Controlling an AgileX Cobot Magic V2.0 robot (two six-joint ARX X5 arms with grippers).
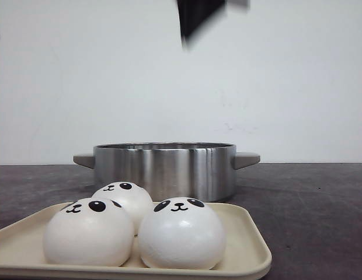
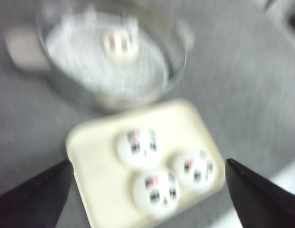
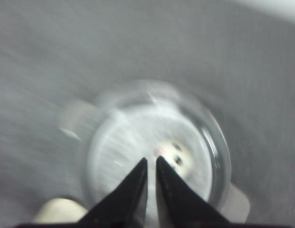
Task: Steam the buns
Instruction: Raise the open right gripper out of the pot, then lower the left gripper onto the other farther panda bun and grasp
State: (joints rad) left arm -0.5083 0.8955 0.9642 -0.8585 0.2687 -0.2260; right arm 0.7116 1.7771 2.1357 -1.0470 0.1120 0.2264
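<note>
Three white panda-face buns (image 1: 181,233) (image 1: 87,230) (image 1: 124,195) sit on a cream tray (image 1: 251,248) in front of a steel pot (image 1: 163,169). A fourth bun (image 2: 120,42) lies inside the pot and also shows in the right wrist view (image 3: 175,157). My left gripper (image 2: 147,161) is wide open and empty, high above the tray (image 2: 95,156) with its three buns (image 2: 139,147). My right gripper (image 3: 151,159) is shut and empty, high above the pot (image 3: 214,142). Both wrist views are blurred by motion.
The pot has two grey side handles (image 1: 246,158). A blurred black arm part (image 1: 195,17) hangs at the top of the front view above the pot. The table (image 1: 309,204) is dark grey, with a white wall behind it.
</note>
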